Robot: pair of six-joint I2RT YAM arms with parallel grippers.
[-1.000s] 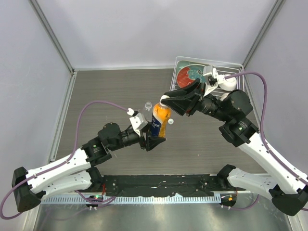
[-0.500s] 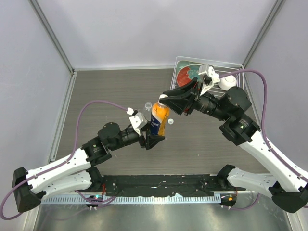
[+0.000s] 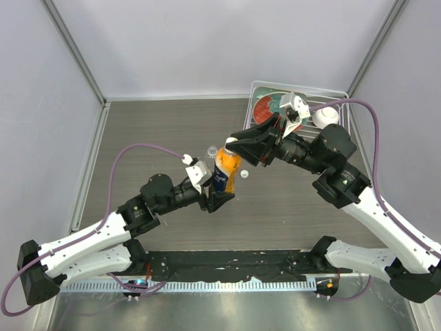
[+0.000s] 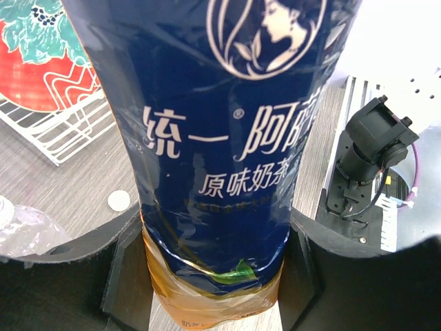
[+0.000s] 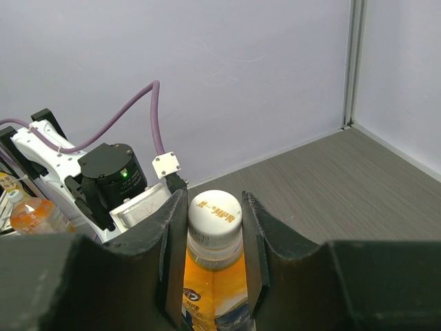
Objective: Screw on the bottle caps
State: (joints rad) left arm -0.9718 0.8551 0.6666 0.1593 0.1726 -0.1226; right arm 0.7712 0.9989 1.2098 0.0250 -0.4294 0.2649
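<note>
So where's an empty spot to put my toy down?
Far left, between the side wall and the purple cable, the table is bare. So is the patch between both arms. Crowded: the middle, where the left gripper and right gripper clamp the milk tea bottle, and the wire rack corner.

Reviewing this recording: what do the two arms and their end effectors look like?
The left arm and right arm have white link shells and black joint housings. A purple cable runs along each to a small white plug by the wrist. The left end effector and right end effector are black, with two flat fingers.
</note>
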